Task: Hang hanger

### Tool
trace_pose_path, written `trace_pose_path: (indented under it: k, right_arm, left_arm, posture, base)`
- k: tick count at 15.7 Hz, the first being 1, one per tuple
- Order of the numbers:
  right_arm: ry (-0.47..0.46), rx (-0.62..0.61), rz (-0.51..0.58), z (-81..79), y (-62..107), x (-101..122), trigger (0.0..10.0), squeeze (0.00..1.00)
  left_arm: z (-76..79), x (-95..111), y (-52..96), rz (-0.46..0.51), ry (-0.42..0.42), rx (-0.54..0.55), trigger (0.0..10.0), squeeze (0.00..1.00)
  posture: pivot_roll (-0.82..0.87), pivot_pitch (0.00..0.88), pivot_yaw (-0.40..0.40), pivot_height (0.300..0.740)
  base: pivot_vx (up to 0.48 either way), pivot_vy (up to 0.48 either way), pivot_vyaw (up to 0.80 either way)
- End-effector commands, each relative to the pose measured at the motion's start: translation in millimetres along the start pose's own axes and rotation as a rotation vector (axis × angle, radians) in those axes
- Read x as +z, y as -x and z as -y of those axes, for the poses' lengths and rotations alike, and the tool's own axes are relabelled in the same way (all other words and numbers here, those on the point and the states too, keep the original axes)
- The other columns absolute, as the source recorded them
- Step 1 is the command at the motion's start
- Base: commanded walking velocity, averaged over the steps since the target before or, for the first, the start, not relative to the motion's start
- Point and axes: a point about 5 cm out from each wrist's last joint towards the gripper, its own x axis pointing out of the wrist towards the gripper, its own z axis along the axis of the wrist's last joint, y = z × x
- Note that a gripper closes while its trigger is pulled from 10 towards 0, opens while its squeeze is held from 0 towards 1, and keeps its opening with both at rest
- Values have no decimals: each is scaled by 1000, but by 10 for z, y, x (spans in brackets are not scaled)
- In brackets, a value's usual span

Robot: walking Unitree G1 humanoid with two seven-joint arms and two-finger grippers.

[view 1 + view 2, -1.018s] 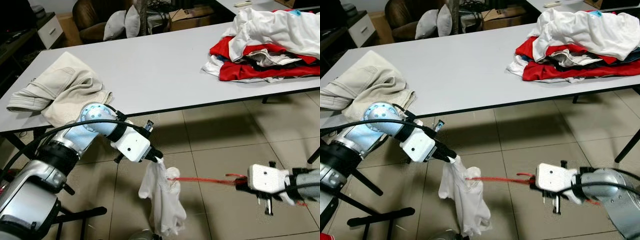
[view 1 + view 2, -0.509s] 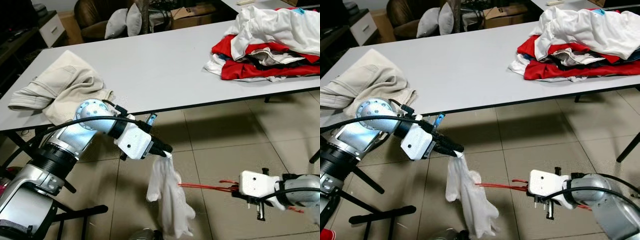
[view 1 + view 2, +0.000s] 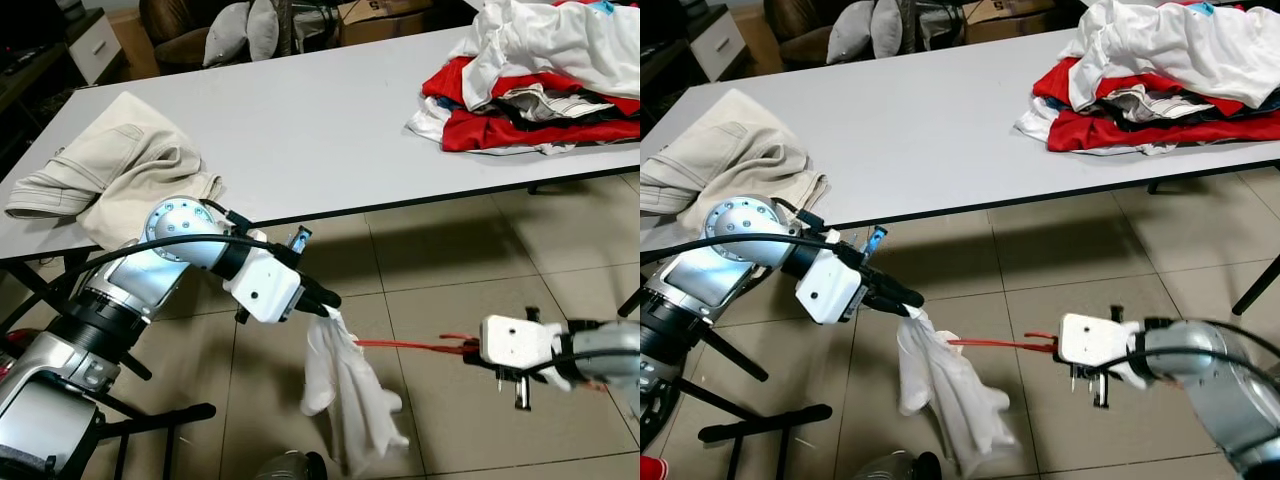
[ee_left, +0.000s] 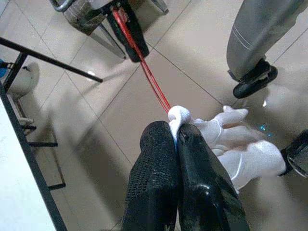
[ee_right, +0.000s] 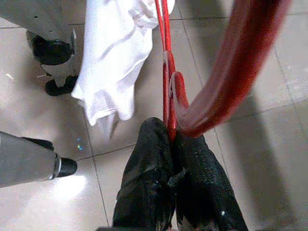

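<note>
We seem to be in a lived-in room of a home used for sorting laundry. A long white table stands on a beige tiled floor, with a heap of red and white clothes at one end and beige trousers at the other. Behind it we see cushions, a dark chair and a cardboard box.

Red hanger's far end hidden inside white garment
</note>
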Motion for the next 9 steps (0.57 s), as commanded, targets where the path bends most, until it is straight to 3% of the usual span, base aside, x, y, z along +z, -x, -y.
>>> trace_pose_path:
  k: [1,9]
  right_arm:
    - [35,43,20,-2,-34,47,10000,0]
    - [214,142,-3,251,-209,183,10000,0]
  left_arm:
    - [-6,23,48,3,-7,14,0,0]
    - [-76,115,-29,34,-50,-11,0,0]
  posture:
    - [51,58,171,740]
    - [69,56,161,740]
  base:
    - [0,0,0]
    - [0,0,0]
